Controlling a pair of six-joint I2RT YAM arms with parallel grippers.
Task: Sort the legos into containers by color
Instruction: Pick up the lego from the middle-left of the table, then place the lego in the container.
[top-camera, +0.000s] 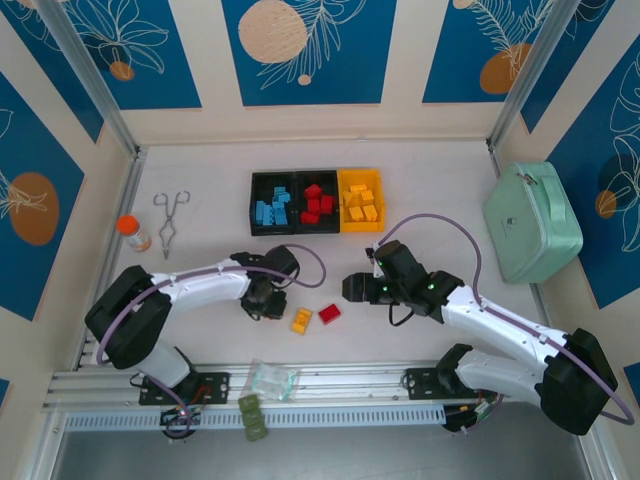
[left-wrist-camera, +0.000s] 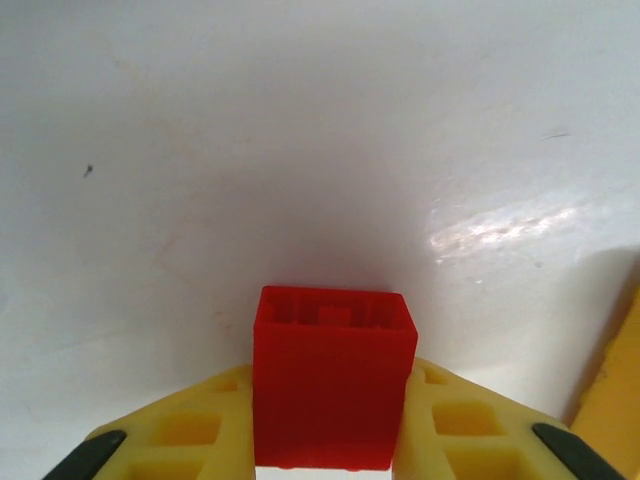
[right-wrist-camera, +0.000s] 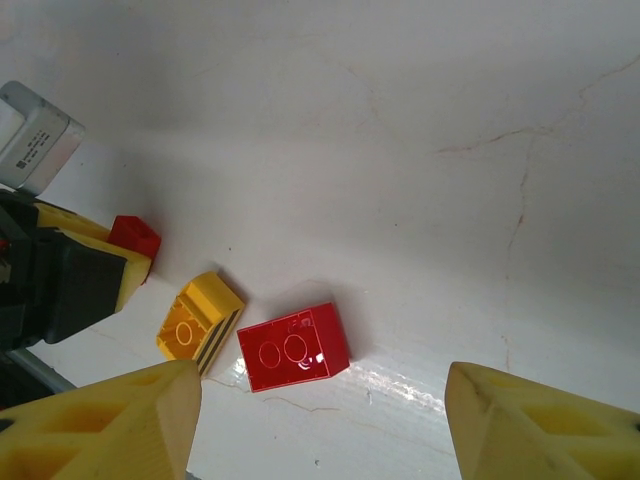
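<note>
My left gripper (left-wrist-camera: 333, 390) is shut on a red lego (left-wrist-camera: 333, 370), held just above the white table; in the top view this gripper (top-camera: 266, 300) sits left of the loose bricks. A yellow lego (top-camera: 301, 320) and a second red lego (top-camera: 329, 313) lie on the table between the arms, both underside up in the right wrist view, yellow lego (right-wrist-camera: 198, 322), red lego (right-wrist-camera: 294, 347). My right gripper (right-wrist-camera: 320, 420) hovers wide open above them, with nothing between its fingers. The containers (top-camera: 316, 176) stand at the back, holding blue, red and yellow bricks.
Metal tongs (top-camera: 170, 220) and an orange-capped bottle (top-camera: 132, 232) lie at the left. A mint-green case (top-camera: 533, 222) stands at the right. A clear plastic bag (top-camera: 270, 378) and a green item (top-camera: 253, 415) rest near the front rail.
</note>
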